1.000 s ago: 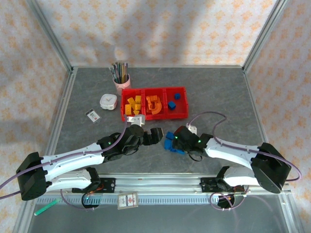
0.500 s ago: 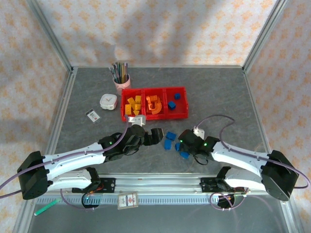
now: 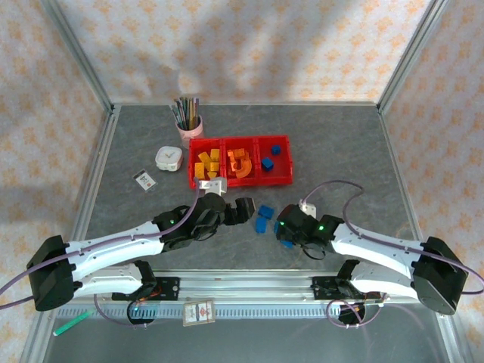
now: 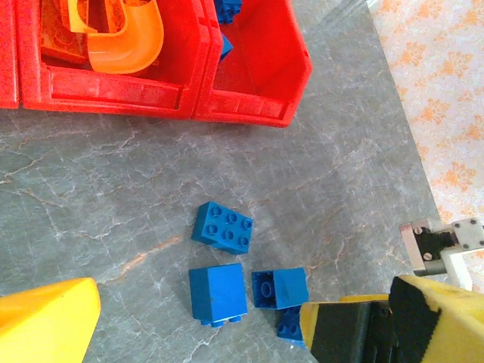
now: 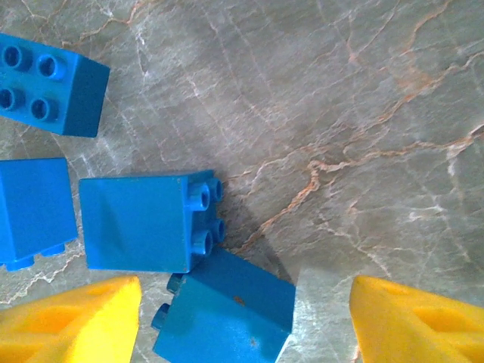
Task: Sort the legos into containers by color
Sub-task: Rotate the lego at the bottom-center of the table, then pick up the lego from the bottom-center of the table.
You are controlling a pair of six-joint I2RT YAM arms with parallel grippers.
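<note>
Red containers [image 3: 240,182] sit mid-table in a row. Yellow legos [image 3: 208,162] are in the left bin, orange blocks and arches [image 3: 239,163] in the middle one, two blue blocks [image 3: 268,162] in the right one. Four loose blue legos [image 5: 144,219] lie clustered on the grey table [image 3: 340,151] just in front of the bins, between the two arms. Left gripper [image 3: 243,211] hovers at the cluster's left side, fingers spread wide, holding nothing. Right gripper [image 3: 285,233] hangs over the cluster, fingers [image 5: 76,321] apart. One blue brick [image 5: 227,311] lies between them, close to one finger, clear gap to the other, not pinched. Pink cup of pens [image 3: 188,125], white round gadget [image 3: 169,157] and small card [image 3: 144,179] sit left of the bins.
</note>
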